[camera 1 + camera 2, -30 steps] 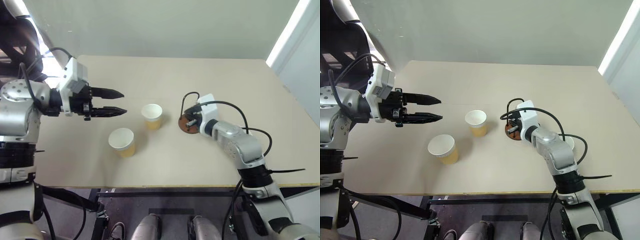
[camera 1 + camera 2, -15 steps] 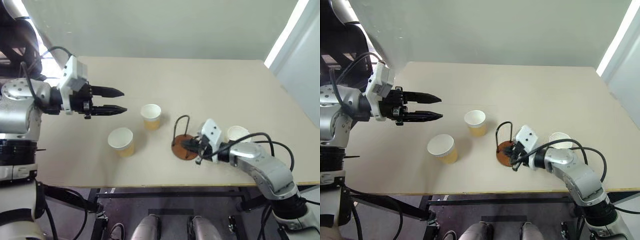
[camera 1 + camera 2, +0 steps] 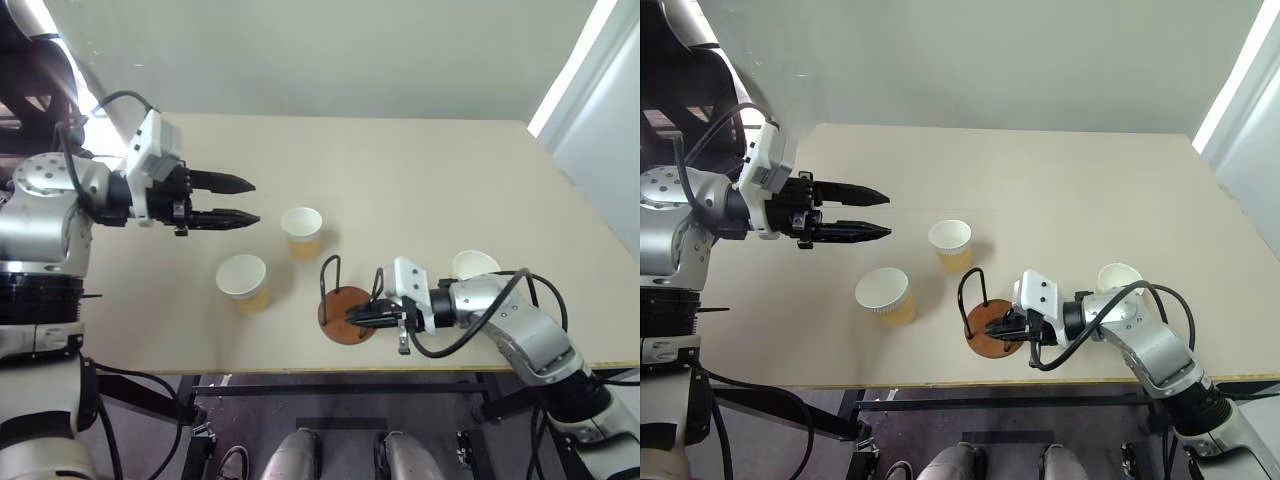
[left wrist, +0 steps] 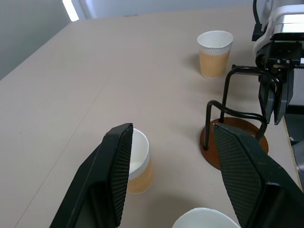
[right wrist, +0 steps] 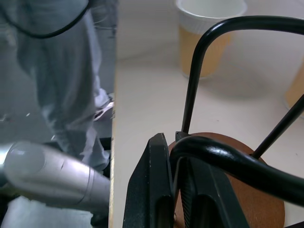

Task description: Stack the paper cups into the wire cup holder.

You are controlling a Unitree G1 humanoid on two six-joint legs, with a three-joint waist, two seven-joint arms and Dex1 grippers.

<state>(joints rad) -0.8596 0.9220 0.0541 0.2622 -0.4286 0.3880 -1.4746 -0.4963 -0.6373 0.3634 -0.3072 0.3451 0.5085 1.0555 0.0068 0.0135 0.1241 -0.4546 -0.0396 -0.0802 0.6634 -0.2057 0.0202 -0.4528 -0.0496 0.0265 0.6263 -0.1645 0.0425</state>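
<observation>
Low in the centre of the left eye frame, close to the near edge of the table (image 3: 430, 160), stands the wire cup holder (image 3: 345, 313), its reddish-brown disc flat on the top and its black loops rising upright. The right gripper (image 3: 362, 314) reaches in from the lower right and points toward frame left; its jaws are pinched shut on one of the wire loops, as the right wrist view shows with the black wire running between the two fingers (image 5: 156, 190). Three paper cups stand upright and apart: one (image 3: 243, 283) just left of the holder, one (image 3: 303, 232) above and a little left of it, and a third (image 3: 473, 266) to the right, behind the right forearm.

The left gripper (image 3: 245, 200) hangs in the upper left of the frame, well above the table, pointing toward frame right, its jaws standing apart and empty. In the left wrist view the fingers (image 4: 118, 166) frame the nearer cup (image 4: 137, 164) and the holder (image 4: 235, 137) beyond it.

The relation that matters, as I judge it: the two left-hand cups lie below and to the right of the left jaws, mouths up, long axes vertical, so the left arm is the nearer for them, and it would need to drop and take a cup by its wall, while the right holds the holder steady
</observation>
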